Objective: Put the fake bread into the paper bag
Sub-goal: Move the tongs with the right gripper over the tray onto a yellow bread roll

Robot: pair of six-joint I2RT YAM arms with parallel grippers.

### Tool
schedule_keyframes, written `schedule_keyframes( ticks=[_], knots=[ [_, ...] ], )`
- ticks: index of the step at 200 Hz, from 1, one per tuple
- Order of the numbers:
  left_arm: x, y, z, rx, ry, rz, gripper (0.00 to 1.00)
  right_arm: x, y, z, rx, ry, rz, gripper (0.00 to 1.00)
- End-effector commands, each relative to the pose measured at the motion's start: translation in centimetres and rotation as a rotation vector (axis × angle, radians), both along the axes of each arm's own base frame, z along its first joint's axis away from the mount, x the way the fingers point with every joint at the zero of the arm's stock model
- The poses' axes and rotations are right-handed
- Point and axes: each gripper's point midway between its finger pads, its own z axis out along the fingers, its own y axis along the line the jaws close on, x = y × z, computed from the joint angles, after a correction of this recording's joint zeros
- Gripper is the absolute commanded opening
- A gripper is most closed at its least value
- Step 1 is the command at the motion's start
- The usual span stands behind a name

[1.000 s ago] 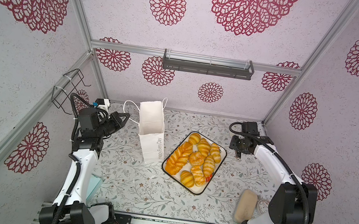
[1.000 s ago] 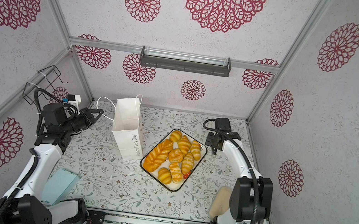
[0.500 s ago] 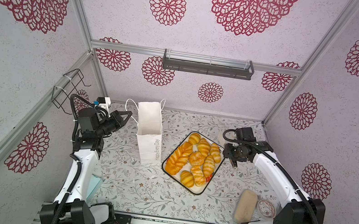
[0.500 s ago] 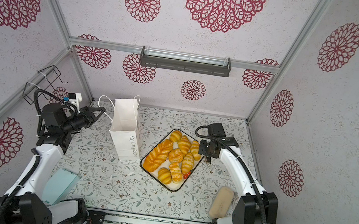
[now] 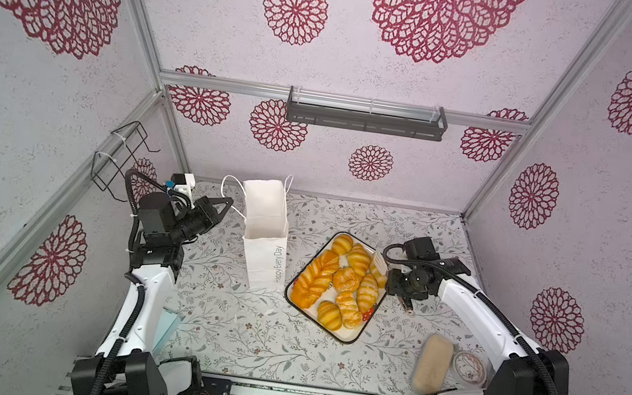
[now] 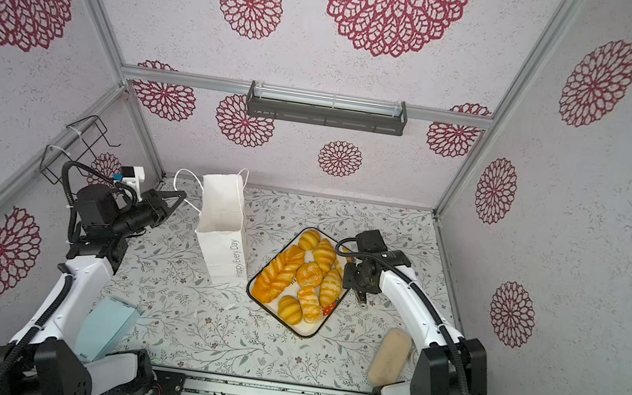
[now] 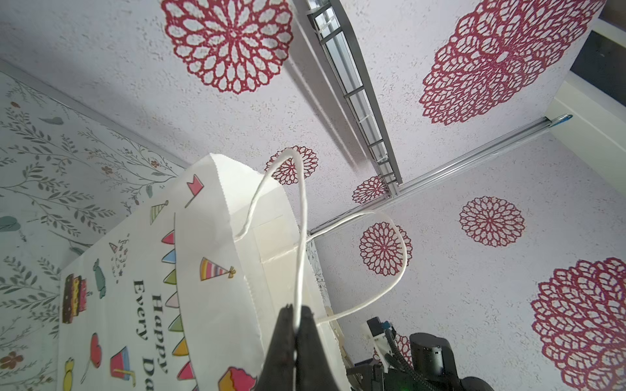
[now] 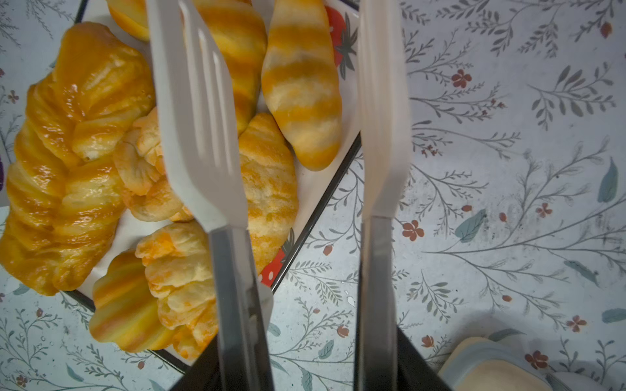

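Desk point(image 5: 244, 335), floral cover.
- Near edge: pale beige block point(image 5: 432, 368) beside the right arm's base.
- Middle: strawberry-print tray point(image 5: 346, 335) carrying the fake bread point(image 5: 340, 281), every piece on the tray.
- Right claw point(image 8: 305, 345) clamped on white tongs point(image 8: 200, 135), blades apart, one above the pastries.
- Beyond, left of the tray: paper bag point(image 5: 266, 254), standing, mouth open.
- Left claw point(image 7: 297, 309) pinched together on the bag's cord handle point(image 7: 301, 220).
- Back wall: dark shelf point(image 5: 365, 119).
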Motion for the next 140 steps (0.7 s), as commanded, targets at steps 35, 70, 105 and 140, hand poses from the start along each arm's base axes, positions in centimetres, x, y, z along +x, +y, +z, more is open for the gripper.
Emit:
schedule_keyframes(
  ticks=[35, 70, 105, 140],
  knots=[
    [-0.6, -1.7, 0.0, 0.042, -0.005, -0.03, 0.0, 0.6, -0.3, -0.2, -0.023, -0.025, -0.001, 0.55],
    [-0.9, -1.9, -0.3, 0.055, 0.006, -0.035, 0.0, 0.9, -0.6, -1.3, -0.05, -0.01, -0.003, 0.55],
    [-1.3, -2.0, -0.6, 0.066, 0.013, -0.04, 0.0, 1.1, -0.3, -2.0, -0.042, 0.001, 0.002, 0.56],
    [-1.6, -1.7, -1.3, 0.1, 0.044, -0.026, 0.0, 1.2, 0.0, -2.8, -0.036, 0.018, 0.012, 0.56]
  ],
)
